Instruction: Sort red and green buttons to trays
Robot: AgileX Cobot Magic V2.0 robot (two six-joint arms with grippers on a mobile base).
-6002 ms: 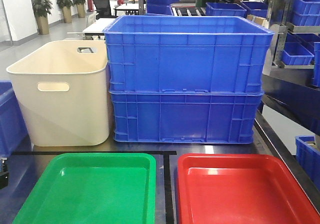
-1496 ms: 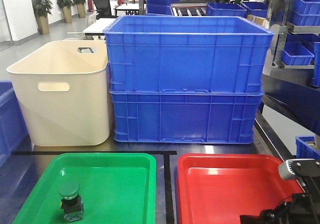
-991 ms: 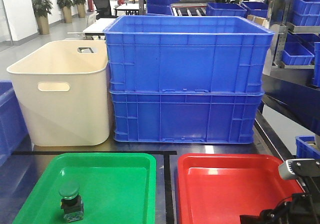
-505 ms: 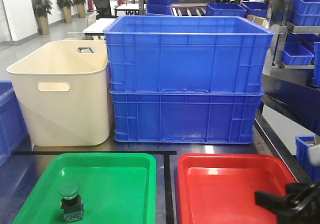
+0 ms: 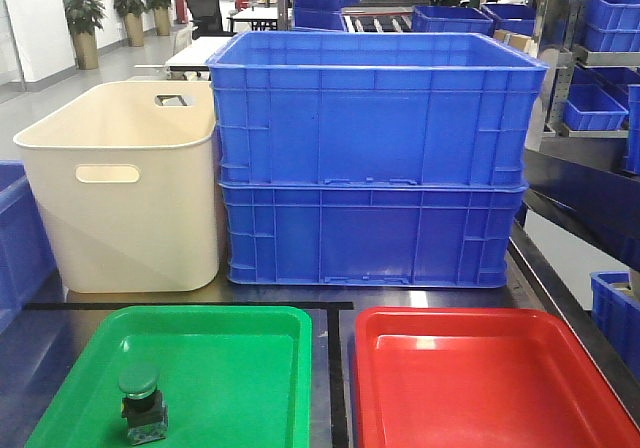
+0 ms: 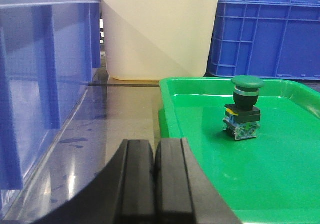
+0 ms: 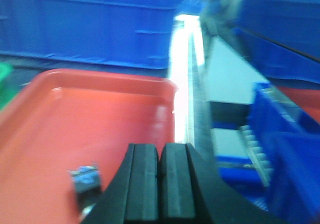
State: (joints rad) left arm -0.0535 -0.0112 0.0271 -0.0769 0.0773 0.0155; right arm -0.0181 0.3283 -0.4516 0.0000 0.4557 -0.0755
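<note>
A green-capped button (image 5: 139, 403) stands upright on its dark body in the near-left part of the green tray (image 5: 230, 368). In the left wrist view the button (image 6: 243, 109) is ahead and to the right of my left gripper (image 6: 155, 156). That gripper is shut and empty, low by the green tray's (image 6: 260, 174) left rim. My right gripper (image 7: 160, 166) is shut on nothing over the red tray (image 7: 75, 114). A small blurred dark block with a blue top (image 7: 86, 181) lies in that tray left of the fingers; its cap is hidden. The red tray (image 5: 470, 388) looks bare in the front view, where neither gripper shows.
Behind the trays stand a cream tub (image 5: 120, 198) and two stacked blue crates (image 5: 370, 158). A blue crate wall (image 6: 40, 84) runs along the left of my left gripper. Blue bins (image 7: 285, 149) sit past the table's right edge.
The right arm, at the lower right of the front view half a second ago, has left that view. The green button has stayed put since 1.5 s ago.
</note>
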